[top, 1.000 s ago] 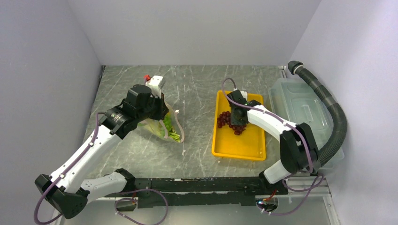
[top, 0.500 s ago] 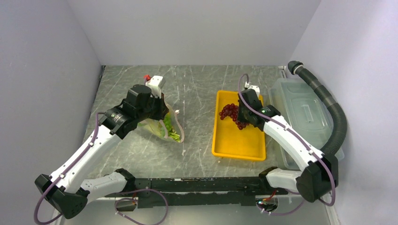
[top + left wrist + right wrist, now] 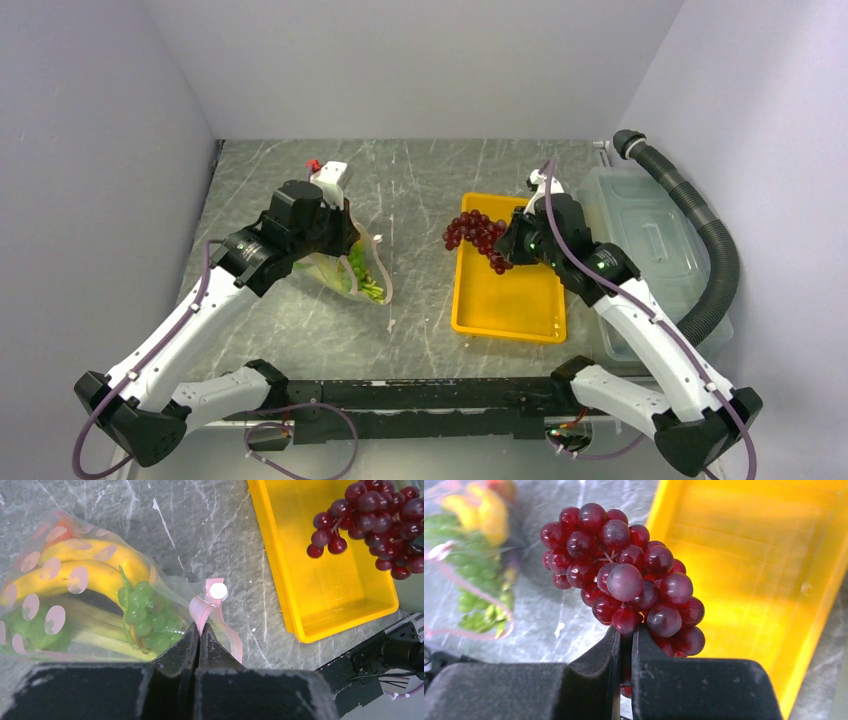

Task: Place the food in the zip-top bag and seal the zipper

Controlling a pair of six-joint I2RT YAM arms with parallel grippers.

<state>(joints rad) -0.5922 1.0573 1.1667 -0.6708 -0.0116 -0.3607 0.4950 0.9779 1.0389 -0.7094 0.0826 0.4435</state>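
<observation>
While the left gripper (image 3: 199,631) stands pinched together on the pink zipper (image 3: 206,611), the zip-top bag (image 3: 65,605) lies slumped at the left of the grey marbled table (image 3: 420,190), its mouth turned toward the tray. Through the clear plastic show yellow bananas (image 3: 85,570), a green grape bunch (image 3: 142,612) and pale celery (image 3: 100,639). A stretch of table separates the bag from the yellow tray (image 3: 510,305). Above the tray's left rim hangs the purple grape bunch (image 3: 624,585), lifted off the tray floor, its lower end clamped by the right gripper (image 3: 624,635). Right of the tray sits a translucent lidded bin (image 3: 645,235), with a black ribbed hose (image 3: 715,260) curving along its far side
</observation>
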